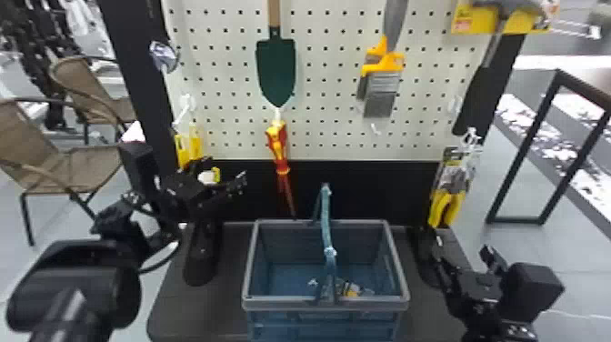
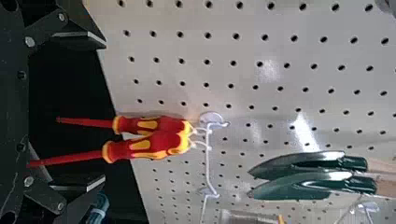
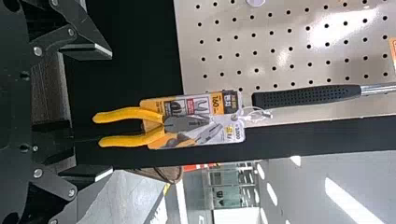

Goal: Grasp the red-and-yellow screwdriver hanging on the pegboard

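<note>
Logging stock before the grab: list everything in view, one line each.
pegboard: 1, white, behind the table
screwdrivers: 2, red-and-yellow, hanging low at board centre
trowels: 2, green, hanging above the screwdrivers
brush: 1, yellow and grey, right of the trowels
hammer: 1, black handle, board's right edge
pliers: 1 pack, yellow handles, below the hammer
basket: 1, blue-grey, on the table
table: 1, black, before the pegboard
chairs: 2, tan, far left
left gripper: 1, black, open, left of the screwdrivers
right gripper: 1, black, open, facing the pliers
</note>
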`<control>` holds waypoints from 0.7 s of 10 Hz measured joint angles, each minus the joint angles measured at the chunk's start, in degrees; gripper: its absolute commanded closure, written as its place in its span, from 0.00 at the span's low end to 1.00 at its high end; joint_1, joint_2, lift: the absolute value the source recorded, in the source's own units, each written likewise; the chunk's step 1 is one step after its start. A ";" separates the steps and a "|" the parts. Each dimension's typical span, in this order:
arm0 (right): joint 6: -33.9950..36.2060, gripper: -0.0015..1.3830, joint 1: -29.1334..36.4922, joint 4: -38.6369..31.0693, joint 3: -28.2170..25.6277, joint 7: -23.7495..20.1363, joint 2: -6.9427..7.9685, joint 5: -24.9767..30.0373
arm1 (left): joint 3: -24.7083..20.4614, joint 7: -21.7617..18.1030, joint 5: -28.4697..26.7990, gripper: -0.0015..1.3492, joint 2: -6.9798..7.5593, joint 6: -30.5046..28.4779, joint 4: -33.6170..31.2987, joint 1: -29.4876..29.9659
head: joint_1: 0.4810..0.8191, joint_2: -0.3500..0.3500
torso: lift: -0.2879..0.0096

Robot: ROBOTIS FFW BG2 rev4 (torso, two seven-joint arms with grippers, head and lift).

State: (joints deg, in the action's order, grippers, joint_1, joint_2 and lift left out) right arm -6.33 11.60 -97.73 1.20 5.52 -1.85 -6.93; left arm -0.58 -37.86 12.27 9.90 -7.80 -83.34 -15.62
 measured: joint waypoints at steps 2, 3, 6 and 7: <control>0.00 0.29 -0.08 0.08 0.20 -0.35 0.00 0.00 | 1.58 -2.21 0.27 0.24 1.12 -0.70 1.48 -3.21 | 0.20 0.50 | 0.63; 0.00 0.29 -0.09 0.08 0.21 -0.43 0.00 -0.02 | 2.61 -3.74 0.28 0.24 1.45 -1.26 2.28 -4.58 | 0.20 0.50 | 0.63; 0.00 0.29 -0.40 0.19 0.75 -0.66 -0.26 -0.21 | 7.47 -8.26 2.07 0.24 2.88 -0.62 8.89 -10.39 | 0.20 0.50 | 0.63; 0.01 0.29 -0.49 0.24 0.99 -0.71 -0.36 -0.29 | 7.99 -8.44 1.84 0.24 3.00 -0.29 9.98 -11.30 | 0.20 0.50 | 0.63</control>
State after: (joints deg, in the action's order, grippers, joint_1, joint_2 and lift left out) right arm -6.32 11.10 -97.49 2.19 4.81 -2.21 -7.22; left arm 7.41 -46.30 14.11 12.90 -8.09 -73.35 -26.92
